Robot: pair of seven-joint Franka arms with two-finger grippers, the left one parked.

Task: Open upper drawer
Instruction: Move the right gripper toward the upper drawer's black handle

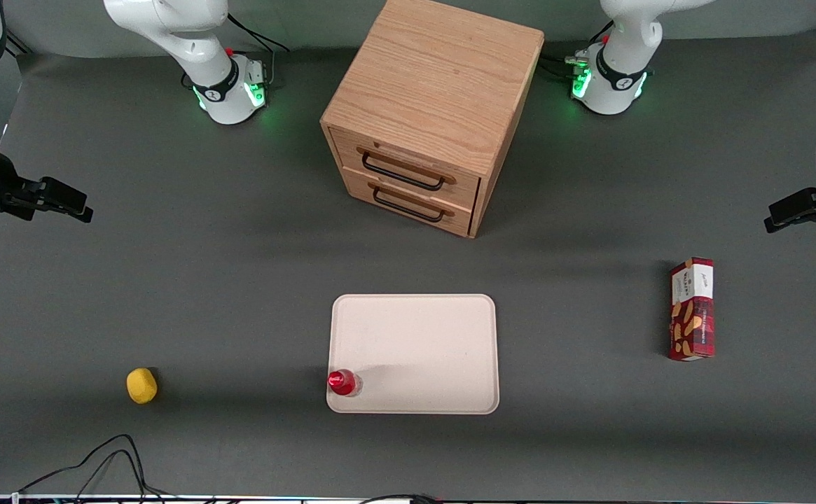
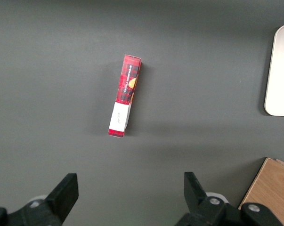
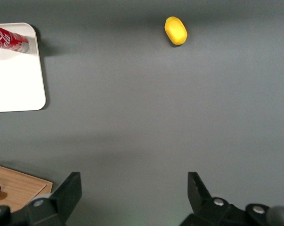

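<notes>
The boxy oak cabinet (image 1: 436, 77) stands at the middle of the table, farther from the front camera than the tray. Its upper drawer (image 1: 408, 159) is shut, with a thin black wire handle (image 1: 402, 173) across its front. The twin lower drawer (image 1: 415, 203) sits just beneath it, also shut. My gripper (image 1: 75, 204) hovers well off toward the working arm's end of the table, apart from the cabinet. Its fingers are open over bare grey table, with nothing between them (image 3: 134, 188). A corner of the oak cabinet (image 3: 19, 184) shows in the right wrist view.
A white tray (image 1: 415, 329) lies in front of the cabinet, with a red bottle (image 1: 342, 382) on its corner. A yellow lemon-like object (image 1: 141, 386) sits toward the working arm's end. A red snack box (image 1: 692, 308) lies toward the parked arm's end. Cables (image 1: 99, 462) trail along the near edge.
</notes>
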